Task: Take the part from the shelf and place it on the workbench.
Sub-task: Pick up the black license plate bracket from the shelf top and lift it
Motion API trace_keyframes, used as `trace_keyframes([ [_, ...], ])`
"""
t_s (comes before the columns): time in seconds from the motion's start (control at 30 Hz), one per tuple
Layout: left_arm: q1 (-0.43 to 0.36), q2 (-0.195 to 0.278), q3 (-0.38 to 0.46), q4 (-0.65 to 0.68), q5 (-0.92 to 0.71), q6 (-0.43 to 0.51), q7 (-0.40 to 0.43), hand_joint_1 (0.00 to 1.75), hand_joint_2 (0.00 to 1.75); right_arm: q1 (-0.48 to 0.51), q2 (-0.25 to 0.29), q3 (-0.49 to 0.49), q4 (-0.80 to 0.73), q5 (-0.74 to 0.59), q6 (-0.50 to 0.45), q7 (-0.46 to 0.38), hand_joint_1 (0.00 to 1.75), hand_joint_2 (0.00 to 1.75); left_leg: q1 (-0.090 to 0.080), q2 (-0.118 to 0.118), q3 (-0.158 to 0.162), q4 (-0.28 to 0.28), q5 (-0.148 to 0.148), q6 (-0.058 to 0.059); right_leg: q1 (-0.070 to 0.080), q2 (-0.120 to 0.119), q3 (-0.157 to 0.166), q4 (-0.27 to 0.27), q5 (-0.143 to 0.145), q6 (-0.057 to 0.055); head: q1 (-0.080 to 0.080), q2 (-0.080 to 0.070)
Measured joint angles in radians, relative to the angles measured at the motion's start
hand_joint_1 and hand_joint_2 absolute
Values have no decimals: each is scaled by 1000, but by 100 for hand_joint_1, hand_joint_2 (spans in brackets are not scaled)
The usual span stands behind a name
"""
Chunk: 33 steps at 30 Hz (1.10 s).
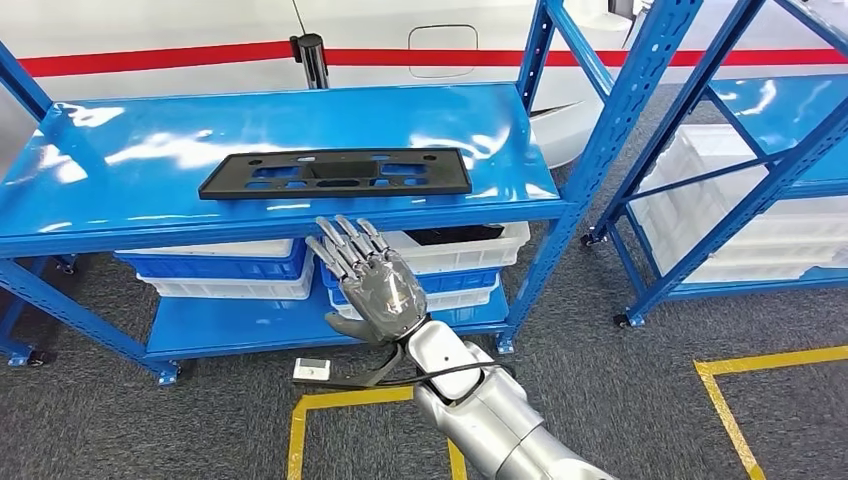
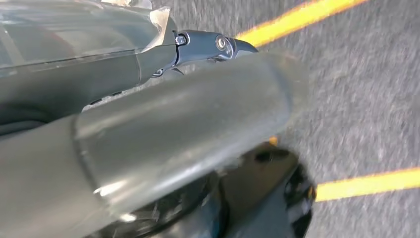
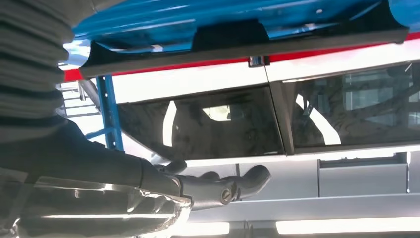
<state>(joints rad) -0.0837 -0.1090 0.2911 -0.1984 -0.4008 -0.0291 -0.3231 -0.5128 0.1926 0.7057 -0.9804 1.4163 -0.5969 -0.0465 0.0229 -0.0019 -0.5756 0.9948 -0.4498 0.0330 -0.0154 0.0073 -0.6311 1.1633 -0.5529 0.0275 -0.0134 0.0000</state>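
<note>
The part (image 1: 335,173) is a flat black plate with several cut-outs. It lies on the top board of the blue shelf (image 1: 120,150), near the front edge. My right hand (image 1: 370,285) is raised just in front of and below that edge, fingers spread and straight, holding nothing. In the right wrist view the plate's dark edge (image 3: 237,47) runs along the shelf board, a good gap away from my right hand (image 3: 148,183) and its fingers (image 3: 237,183). My left hand (image 2: 163,54) hangs over the grey carpet with nothing in it.
White and blue bins (image 1: 220,270) sit on the shelf's lower board. A second blue rack with white bins (image 1: 730,190) stands to the right. Behind is a white car body with a red barrier belt in front of it. Yellow tape (image 1: 760,360) lies on the floor.
</note>
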Motion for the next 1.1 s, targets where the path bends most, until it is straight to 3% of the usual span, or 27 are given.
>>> trace_keyframes([
  [0.07,-1,0,0,0,0,0,0,0,0,4,-3,0,4,0,0,0,0,175,-5,-1,7,0,-7,7,0,0,-80,122,-28,-2,2,0],
  [0.1,-1,0,0,0,0,0,0,0,0,6,-4,0,6,0,0,0,0,175,-8,-2,12,0,-12,8,1,0,-98,135,-19,3,2,0],
  [0.13,0,0,0,0,0,0,0,0,0,7,-5,0,7,0,0,0,0,175,-11,-4,19,1,-17,8,2,0,-93,105,6,10,3,0],
  [0.17,0,0,0,0,0,-1,0,0,0,7,-4,0,8,0,0,0,0,175,-12,-5,28,1,-23,7,3,0,-66,35,45,17,3,0],
  [0.23,0,-1,0,0,0,-1,0,0,0,5,-4,0,8,0,0,0,0,175,-17,-8,43,1,-37,0,9,-2,-5,-107,111,15,5,0],
  [0.27,-1,-2,0,0,0,-1,0,0,0,4,-4,0,8,0,0,0,0,175,-19,-8,47,2,-43,-5,12,-3,14,-147,126,8,5,0],
  [0.33,-2,-2,0,0,0,-1,0,0,0,2,-3,0,9,0,0,0,0,175,-18,-8,50,1,-51,-15,16,-1,24,-160,127,-8,5,0],
  [0.4,-3,-2,0,0,0,-1,0,0,0,1,-1,0,9,0,0,0,0,175,-11,-6,49,6,-60,-26,8,1,33,-169,126,-21,4,0],
  [0.47,-5,-2,0,-1,0,-1,0,0,0,-1,4,0,9,0,1,0,0,175,-6,-5,17,72,-93,-39,0,2,48,-181,124,-37,1,0],
  [0.53,-4,-3,0,-1,0,-1,0,0,0,-2,7,0,11,0,2,0,0,175,-2,-3,-58,204,-142,-51,1,1,57,-182,116,-48,-2,0],
  [0.57,-3,-3,0,0,0,-1,0,0,0,-1,7,0,13,0,3,0,0,175,1,-3,-95,256,-153,-56,1,1,61,-182,112,-50,-3,0],
  [0.6,-2,-3,0,0,0,-1,1,0,0,-1,7,0,16,0,4,-1,0,175,4,-2,-118,275,-142,-59,2,1,65,-182,107,-50,-3,0],
  [0.63,-1,-2,0,0,0,-1,1,0,0,0,7,0,18,0,4,-1,0,175,6,-1,-123,257,-112,-61,1,3,71,-181,102,-48,-4,0],
  [0.7,-2,-2,1,0,0,-1,1,0,0,0,7,1,21,-1,4,-2,0,175,11,0,-79,131,-22,-62,0,5,86,-181,90,-40,-5,0],
  [0.77,-3,-2,1,0,0,-1,1,0,0,-2,7,1,23,-2,4,-3,0,175,8,-1,-31,30,18,-57,7,6,94,-179,79,-29,-6,0],
  [0.87,-5,-2,1,0,0,-1,1,0,0,-6,8,2,26,-4,4,-4,0,175,1,-3,-16,9,10,-36,12,6,96,-181,72,-11,-4,0],
  [0.93,-5,-2,1,0,0,-1,1,0,0,-9,11,2,26,-5,4,-4,0,175,1,-2,-6,0,10,-19,13,3,84,-154,58,-3,-2,0],
  [0.97,-5,-3,1,0,0,-1,1,0,0,-10,13,2,27,-6,4,-4,0,175,2,-1,0,-5,10,-11,13,2,62,-112,41,-4,-1,0],
  [1.03,-7,-2,2,0,0,-1,1,0,0,-11,12,3,29,-6,4,-4,0,175,0,0,5,-6,4,0,11,1,-18,28,-3,-10,2,0],
  [1.1,-8,-2,4,0,0,-1,1,0,0,-8,10,3,33,-6,4,-4,0,175,-4,-1,10,-6,-2,4,10,1,-88,126,-19,-7,3,0],
])
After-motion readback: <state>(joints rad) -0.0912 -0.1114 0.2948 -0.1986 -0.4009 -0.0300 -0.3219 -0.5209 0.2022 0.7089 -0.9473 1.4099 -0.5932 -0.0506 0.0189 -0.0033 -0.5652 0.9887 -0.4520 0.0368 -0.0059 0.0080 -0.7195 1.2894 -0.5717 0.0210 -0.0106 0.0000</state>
